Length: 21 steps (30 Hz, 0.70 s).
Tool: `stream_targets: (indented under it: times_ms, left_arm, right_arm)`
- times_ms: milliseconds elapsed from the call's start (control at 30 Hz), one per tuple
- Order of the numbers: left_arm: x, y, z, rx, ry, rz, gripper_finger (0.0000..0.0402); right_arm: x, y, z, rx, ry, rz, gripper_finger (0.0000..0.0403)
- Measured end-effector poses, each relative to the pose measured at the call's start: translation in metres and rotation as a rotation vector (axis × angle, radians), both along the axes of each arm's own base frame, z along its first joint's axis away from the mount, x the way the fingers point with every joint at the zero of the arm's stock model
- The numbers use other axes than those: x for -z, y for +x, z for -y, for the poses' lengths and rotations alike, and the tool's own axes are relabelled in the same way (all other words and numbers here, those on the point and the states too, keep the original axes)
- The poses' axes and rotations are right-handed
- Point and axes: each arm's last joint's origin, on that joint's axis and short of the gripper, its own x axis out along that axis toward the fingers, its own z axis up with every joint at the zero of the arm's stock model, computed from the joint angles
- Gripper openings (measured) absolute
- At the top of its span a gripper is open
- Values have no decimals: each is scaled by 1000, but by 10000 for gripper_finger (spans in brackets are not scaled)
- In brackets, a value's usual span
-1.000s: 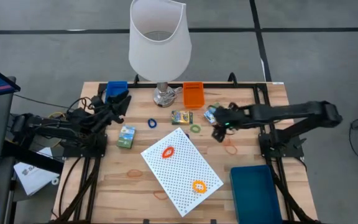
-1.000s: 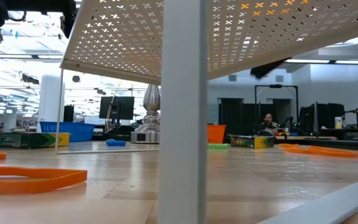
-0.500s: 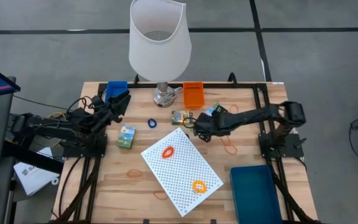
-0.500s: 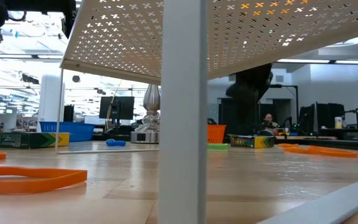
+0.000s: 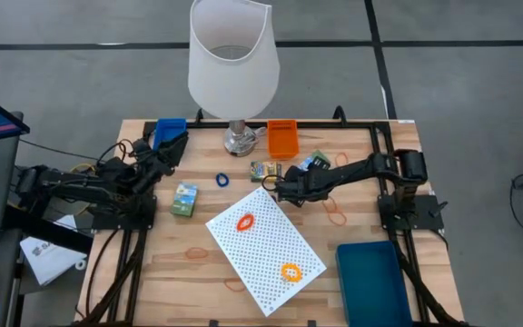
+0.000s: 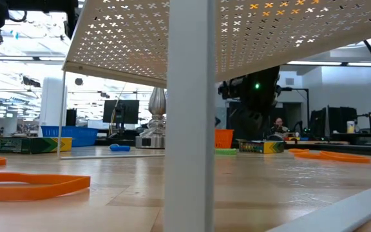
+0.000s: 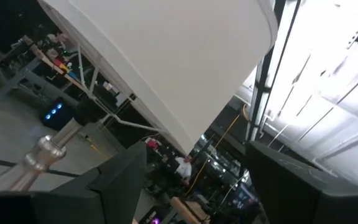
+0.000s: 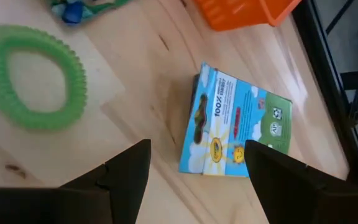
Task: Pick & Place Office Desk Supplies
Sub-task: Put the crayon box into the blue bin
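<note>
A small colourful printed box (image 5: 264,170) lies flat on the wooden table; in the right wrist view this box (image 8: 235,121) sits just ahead of my right gripper (image 8: 197,183), which is open and hovers over the table's middle (image 5: 279,189). A green coil ring (image 8: 30,78) lies beside it. A second small box (image 5: 184,200) and a blue ring (image 5: 222,180) lie farther left. Orange rubber bands (image 5: 336,215) lie on the wood. My left gripper (image 5: 180,143) waits open at the far left, pointing up at the lamp shade (image 7: 166,56).
A big white lamp (image 5: 232,64) stands at the far edge between a blue bin (image 5: 171,130) and an orange bin (image 5: 282,136). A white perforated board (image 5: 266,247) carrying two orange rings lies in the middle. A teal tray (image 5: 368,282) sits near right.
My right gripper has come down and swung toward the table's left, from above the right part of the table to just beside the printed box near the lamp. It has tipped further downward. The things on the table have stayed where they were.
</note>
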Motion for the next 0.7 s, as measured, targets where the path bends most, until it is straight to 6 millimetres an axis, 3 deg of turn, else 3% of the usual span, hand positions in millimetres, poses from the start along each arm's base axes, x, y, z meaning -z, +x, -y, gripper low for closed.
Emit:
stream_targets:
  times_ms: [300,700]
  left_arm:
    - [-4,-3,0,-4,-3,57,269]
    - [-6,-4,1,22,14,80,269]
  right_arm:
    - [3,-1,17,26,-104,-37,256]
    - [7,-2,22,46,-50,-9,256]
